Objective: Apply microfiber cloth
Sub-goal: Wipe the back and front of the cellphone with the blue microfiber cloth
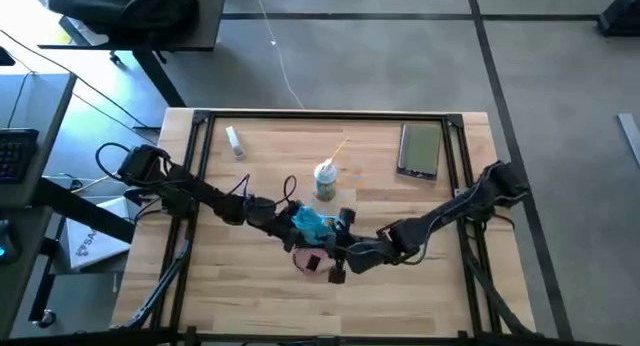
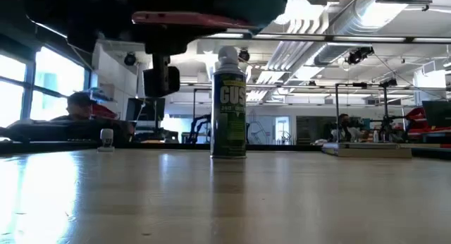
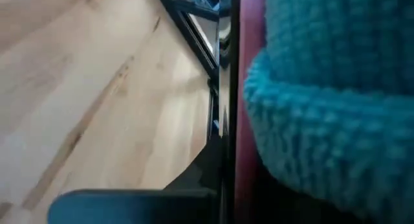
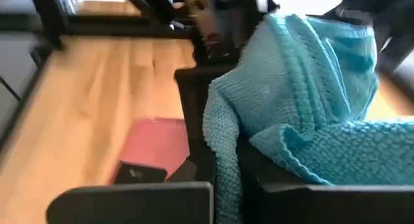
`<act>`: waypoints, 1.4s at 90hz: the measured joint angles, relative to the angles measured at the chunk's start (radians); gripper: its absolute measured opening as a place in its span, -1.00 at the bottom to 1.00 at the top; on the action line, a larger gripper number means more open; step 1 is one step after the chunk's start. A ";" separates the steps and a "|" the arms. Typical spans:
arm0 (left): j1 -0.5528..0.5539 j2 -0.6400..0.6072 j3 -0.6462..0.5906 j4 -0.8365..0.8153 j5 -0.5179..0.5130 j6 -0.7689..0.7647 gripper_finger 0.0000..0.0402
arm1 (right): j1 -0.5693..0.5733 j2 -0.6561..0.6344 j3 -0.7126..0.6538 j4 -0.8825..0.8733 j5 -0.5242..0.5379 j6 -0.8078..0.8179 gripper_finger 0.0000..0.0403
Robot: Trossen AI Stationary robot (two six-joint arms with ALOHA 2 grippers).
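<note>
Both grippers: meet mid-table over pink phone
Left gripper: fingers clamp phone
Right gripper: fingers' state can't tell, beside cloth
Can: upright, just behind

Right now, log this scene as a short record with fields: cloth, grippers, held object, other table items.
cloth: microfiber cloth, turquoise, rumpled, at table centre between both grippers
left gripper: at the cloth
right gripper: at the cloth, over a reddish flat object
spray can: upright, just behind the cloth
grey-green item: flat, far right of table
small bottle: lying far left
</note>
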 joint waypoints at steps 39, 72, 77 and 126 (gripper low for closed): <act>-0.027 -0.001 0.003 0.000 -0.013 0.193 -0.95 | 0.010 0.003 0.002 0.020 0.255 0.233 -1.00; -0.023 0.000 0.000 0.019 -0.080 0.279 -0.95 | 0.019 0.059 0.003 0.079 0.209 0.298 -1.00; -0.024 0.000 -0.001 0.019 -0.095 0.308 -0.95 | 0.020 0.070 0.003 0.082 0.222 0.322 -1.00; -0.098 -0.002 0.004 -0.040 -0.191 0.457 -0.95 | 0.021 0.029 0.000 0.146 0.515 0.179 -1.00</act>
